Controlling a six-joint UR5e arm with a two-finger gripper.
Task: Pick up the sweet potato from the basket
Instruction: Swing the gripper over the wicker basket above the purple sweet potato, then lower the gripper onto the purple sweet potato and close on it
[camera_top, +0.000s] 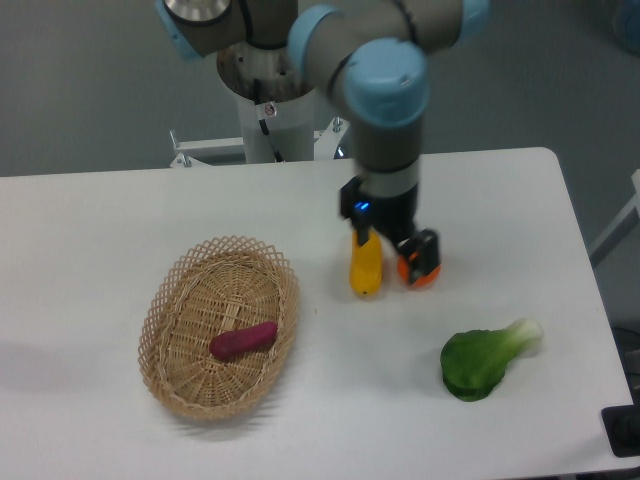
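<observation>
Camera view of a white bench: the empty, spread-fingered gripper (393, 255) hangs over the yellow vegetable (366, 268), well apart from the sweet potato (243, 340) lying in the basket (170, 290), so it should arrive directly above and straddle the tuber's narrow width.

Sweet potato (243, 340) in basket (170, 290), left of squash (365, 268).
</observation>
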